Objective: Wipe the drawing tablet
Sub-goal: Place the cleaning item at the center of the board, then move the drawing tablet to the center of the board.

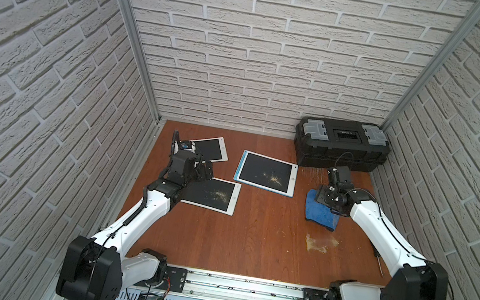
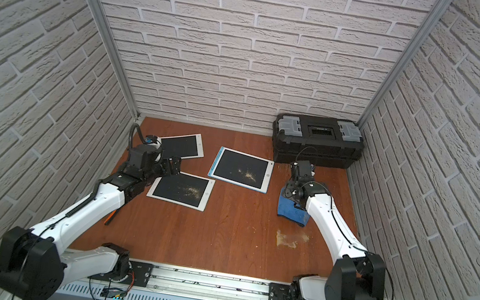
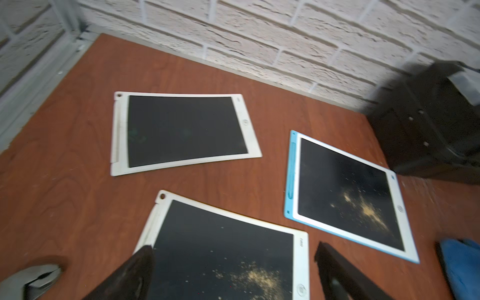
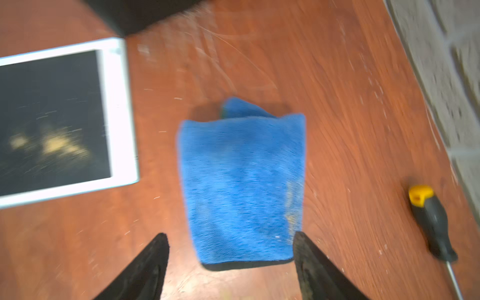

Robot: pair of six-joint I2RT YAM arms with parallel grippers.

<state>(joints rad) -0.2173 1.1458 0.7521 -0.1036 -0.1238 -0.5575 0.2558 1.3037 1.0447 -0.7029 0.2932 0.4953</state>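
Right fingers spread wide, empty, above the blue cloth; left fingers open, empty. Dusty tablet lies flat on the tabletop nearby. Risk: a shallow pinch lets the cloth slip mid-wipe.

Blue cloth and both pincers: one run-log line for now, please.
right pincer: open over blue cloth | left pincer: open near dusty white tablet | blue-edged tablet: dusty | far tablet: no dust seen

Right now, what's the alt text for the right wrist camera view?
A blue cloth lies on the wooden table, its near end between the spread tips of the right claw. A dusty drawing tablet and a yellow-capped screwdriver lie on opposite sides of it.
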